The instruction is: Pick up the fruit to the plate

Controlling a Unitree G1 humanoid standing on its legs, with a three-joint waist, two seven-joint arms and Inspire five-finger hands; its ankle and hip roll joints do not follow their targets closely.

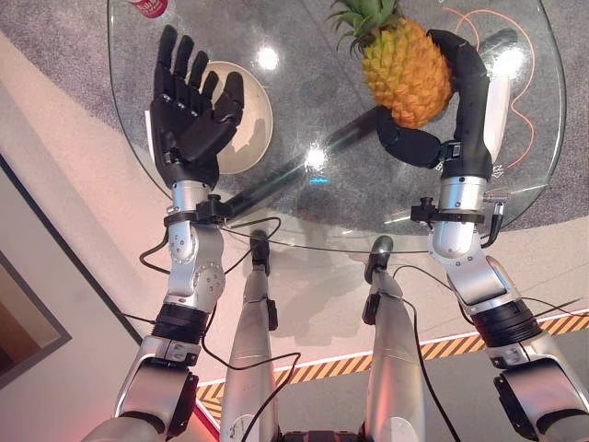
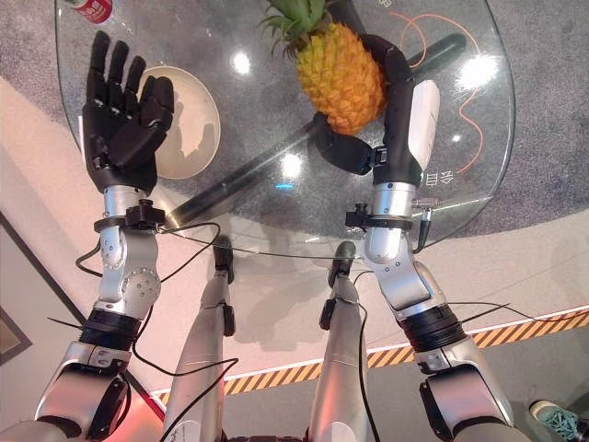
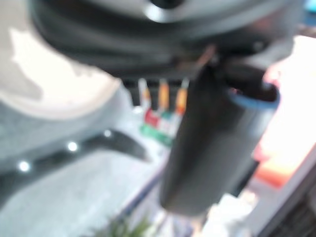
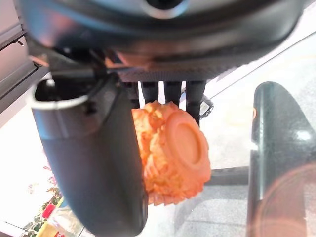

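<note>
Your right hand (image 1: 433,138) curls round the pineapple (image 1: 405,75) at upper right; it looks heavy and bumpy, so keep gripping mid-body; left hand (image 1: 189,110) spread

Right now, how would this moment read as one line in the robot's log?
right hand: shut on pineapple | pineapple: over glass table, not on plate | left hand: open, above cream plate | plate: no fruit
</note>
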